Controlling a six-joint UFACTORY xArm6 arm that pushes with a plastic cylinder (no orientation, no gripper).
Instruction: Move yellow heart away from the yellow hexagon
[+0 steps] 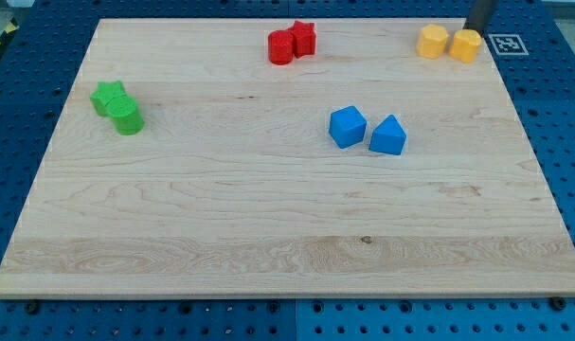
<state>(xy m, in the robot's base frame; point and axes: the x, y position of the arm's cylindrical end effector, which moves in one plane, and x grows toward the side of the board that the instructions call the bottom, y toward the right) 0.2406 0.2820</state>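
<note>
Two yellow blocks sit side by side, close together or touching, at the view's top right of the wooden board (268,218). The left yellow block (433,42) looks like the hexagon. The right yellow block (466,44) looks like the heart, though the shapes are hard to make out at this size. My dark rod comes down from the view's top edge, and my tip (475,30) is just behind the upper right side of the right yellow block, at or very near it.
A red star (304,37) and a red round block (281,47) touch at the top centre. A blue cube (348,126) and a blue triangle (388,135) lie right of centre. A green star (108,96) and a green round block (127,117) lie at the left. A marker tag (505,44) sits off the board's top right.
</note>
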